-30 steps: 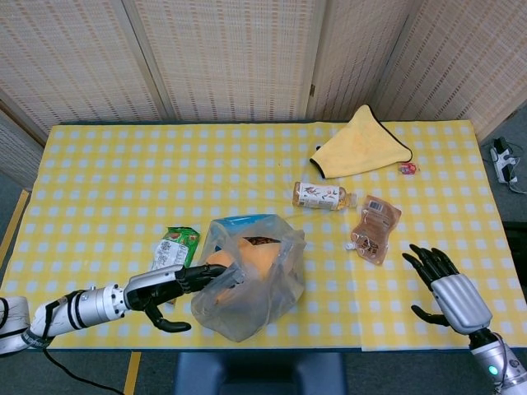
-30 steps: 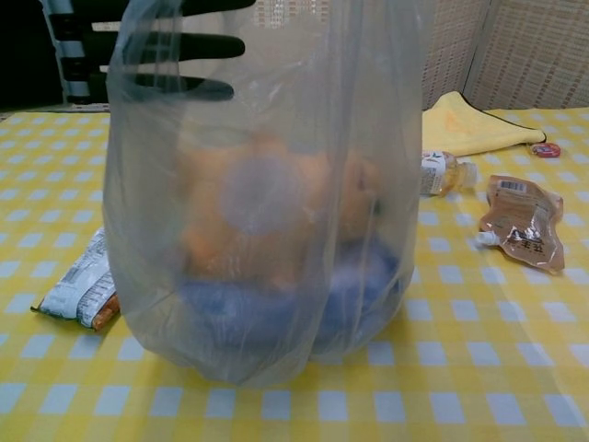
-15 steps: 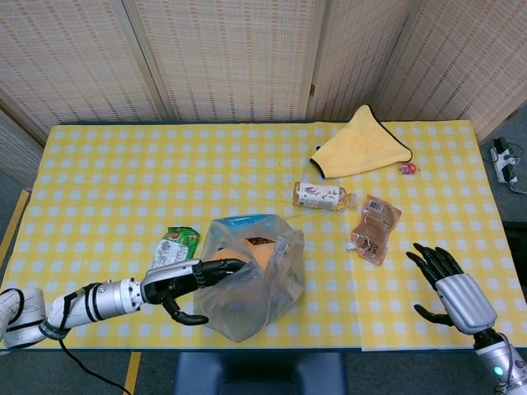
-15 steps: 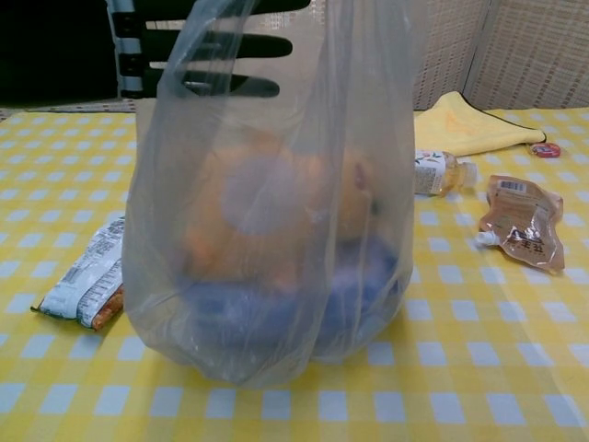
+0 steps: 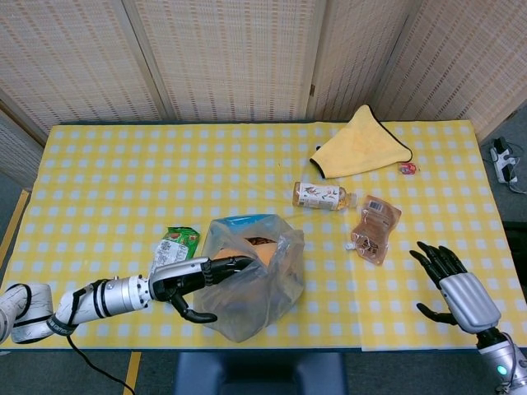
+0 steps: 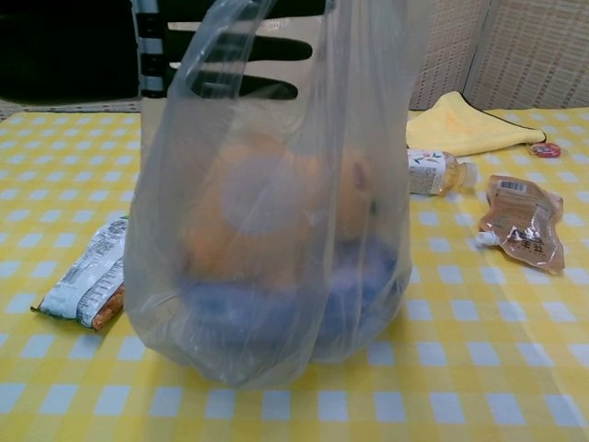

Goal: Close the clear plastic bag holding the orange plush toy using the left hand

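The clear plastic bag [image 5: 262, 290] stands near the table's front edge, its mouth facing up. Inside, the orange plush toy [image 5: 257, 253] lies over something blue. In the chest view the bag [image 6: 276, 304] fills the middle of the frame and the plush toy [image 6: 267, 216] is blurred behind the film. My left hand [image 5: 191, 280] reaches in from the left with straight fingers lying across the bag's left rim, thumb apart below and outside the bag. Its dark fingers [image 6: 262, 48] show behind the bag's top. My right hand [image 5: 455, 285] hovers open at the table's right front, holding nothing.
A green snack packet [image 5: 178, 244] lies just left of the bag. Right of the bag lie a small bottle [image 5: 321, 196] and a brown pouch [image 5: 375, 226]. A yellow cloth [image 5: 362, 145] and a small red item [image 5: 408, 169] sit further back right.
My left hand has slid to the right, its fingers reaching further across the bag's left rim and pushing that side inward. My right hand has drifted slightly towards the table's right front corner.
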Controlling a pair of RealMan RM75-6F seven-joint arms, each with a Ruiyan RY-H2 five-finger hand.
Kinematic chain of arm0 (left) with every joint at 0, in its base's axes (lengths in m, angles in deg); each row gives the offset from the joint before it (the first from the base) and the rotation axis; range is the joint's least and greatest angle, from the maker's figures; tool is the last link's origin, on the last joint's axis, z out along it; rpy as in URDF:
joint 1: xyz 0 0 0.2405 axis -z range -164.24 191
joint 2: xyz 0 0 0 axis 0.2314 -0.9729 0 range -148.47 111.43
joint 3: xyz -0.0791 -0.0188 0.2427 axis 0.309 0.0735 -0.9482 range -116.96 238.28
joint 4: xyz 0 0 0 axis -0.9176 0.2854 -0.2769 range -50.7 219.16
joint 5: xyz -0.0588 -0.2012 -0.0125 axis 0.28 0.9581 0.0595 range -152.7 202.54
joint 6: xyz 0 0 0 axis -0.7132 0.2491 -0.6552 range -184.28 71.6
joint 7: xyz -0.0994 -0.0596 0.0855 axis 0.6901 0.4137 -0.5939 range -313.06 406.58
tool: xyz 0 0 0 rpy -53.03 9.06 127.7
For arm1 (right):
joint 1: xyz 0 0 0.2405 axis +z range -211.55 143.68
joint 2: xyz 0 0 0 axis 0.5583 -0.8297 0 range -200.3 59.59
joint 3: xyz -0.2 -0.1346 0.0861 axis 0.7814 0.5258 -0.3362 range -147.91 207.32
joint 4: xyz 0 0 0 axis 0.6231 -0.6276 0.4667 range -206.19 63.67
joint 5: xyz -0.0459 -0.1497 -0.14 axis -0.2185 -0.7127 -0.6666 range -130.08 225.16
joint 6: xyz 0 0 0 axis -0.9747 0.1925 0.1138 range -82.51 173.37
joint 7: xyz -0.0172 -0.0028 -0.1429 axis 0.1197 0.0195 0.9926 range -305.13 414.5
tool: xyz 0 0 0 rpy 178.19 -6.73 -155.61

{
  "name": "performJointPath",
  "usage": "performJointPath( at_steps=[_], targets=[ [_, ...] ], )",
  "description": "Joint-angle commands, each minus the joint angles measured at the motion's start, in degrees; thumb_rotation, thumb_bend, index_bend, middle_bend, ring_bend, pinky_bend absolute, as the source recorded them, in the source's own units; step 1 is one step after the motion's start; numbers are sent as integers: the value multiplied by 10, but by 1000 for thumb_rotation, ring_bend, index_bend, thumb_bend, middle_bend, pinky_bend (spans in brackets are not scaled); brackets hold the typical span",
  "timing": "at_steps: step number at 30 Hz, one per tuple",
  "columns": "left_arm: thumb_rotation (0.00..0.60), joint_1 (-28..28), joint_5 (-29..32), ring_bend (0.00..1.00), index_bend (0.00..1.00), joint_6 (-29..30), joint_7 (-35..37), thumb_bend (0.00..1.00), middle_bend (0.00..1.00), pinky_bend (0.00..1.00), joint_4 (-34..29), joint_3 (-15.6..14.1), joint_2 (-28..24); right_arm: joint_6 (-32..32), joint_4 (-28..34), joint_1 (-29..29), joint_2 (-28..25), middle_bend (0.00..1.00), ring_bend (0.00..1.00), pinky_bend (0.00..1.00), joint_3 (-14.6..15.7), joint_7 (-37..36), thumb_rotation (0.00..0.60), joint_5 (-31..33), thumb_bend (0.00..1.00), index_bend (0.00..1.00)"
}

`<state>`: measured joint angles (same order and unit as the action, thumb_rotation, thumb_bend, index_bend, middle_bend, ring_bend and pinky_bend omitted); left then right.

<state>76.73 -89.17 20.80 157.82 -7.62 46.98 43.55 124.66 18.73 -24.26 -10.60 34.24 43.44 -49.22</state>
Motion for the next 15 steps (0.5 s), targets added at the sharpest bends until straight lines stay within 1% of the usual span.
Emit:
performJointPath(
  at_steps=[1,6,15],
  targets=[
    [600,-1,-1,9,94,0,-5,355,136,45,1,-4,3,-1,0,0,0,0,0,0,1,-1,600,-1,266,0],
    [600,10,-12,28,94,-4,-3,355,136,65,0,-10,1,1,-1,0,-1,0,0,0,1,-4,600,-4,266,0],
    [600,25,-13,49,105,-3,-1,355,164,83,-13,-8,-2,4,-3,0,-3,0,0,0,3,-14,600,-7,266,0]
  ],
)
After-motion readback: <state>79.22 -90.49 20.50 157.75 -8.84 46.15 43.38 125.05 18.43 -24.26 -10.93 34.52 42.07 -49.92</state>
